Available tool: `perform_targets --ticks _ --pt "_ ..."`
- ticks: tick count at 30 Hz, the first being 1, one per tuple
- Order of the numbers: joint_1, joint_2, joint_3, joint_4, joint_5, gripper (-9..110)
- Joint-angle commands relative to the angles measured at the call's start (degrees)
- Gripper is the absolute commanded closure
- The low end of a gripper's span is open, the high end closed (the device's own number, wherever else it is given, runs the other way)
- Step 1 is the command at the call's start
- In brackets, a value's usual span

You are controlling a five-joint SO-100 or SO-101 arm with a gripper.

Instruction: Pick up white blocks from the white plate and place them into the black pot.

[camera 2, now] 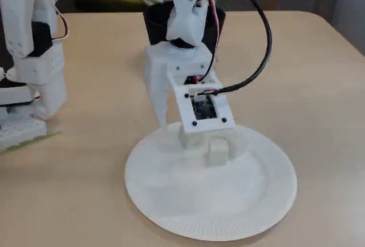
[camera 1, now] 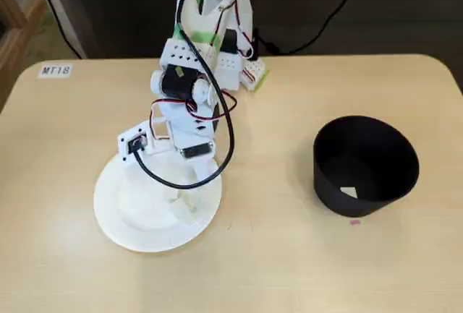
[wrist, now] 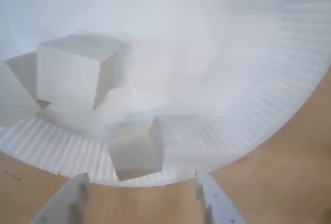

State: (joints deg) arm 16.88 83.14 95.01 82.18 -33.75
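Gripper (wrist: 139, 195) of the white printed arm hangs with its two fingers spread open and empty over the rim of the round white ribbed paper plate (wrist: 289, 74). In the wrist view the small cream-white cubes (wrist: 135, 149) lie clustered just ahead, the nearest one between the finger lines. The matte black round pot (camera 1: 365, 165) stands well apart on the right in a fixed view, across bare table.

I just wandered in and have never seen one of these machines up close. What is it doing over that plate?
A small white robot arm is bent down over the white plate, its gripper open and poised above a cluster of white blocks near the plate's rim. It holds nothing at this moment; the nearest block lies just ahead of its fingertips. Across the table stands the black pot, with what looks like one pale block already inside.
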Motion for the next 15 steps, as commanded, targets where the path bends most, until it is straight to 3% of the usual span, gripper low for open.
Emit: perform_targets --ticks 1,8,10,13,15 --pt "0.26 -0.18 -0.18 0.18 0.18 72" --pt "-0.79 -2.11 -0.18 -1.85 0.53 78" --pt "-1.23 -2.72 -0.18 -3.08 0.97 84" --pt "-1.85 -3.78 -0.18 -5.54 2.72 102" --pt "-2.02 -4.66 -0.44 -6.06 2.72 104"
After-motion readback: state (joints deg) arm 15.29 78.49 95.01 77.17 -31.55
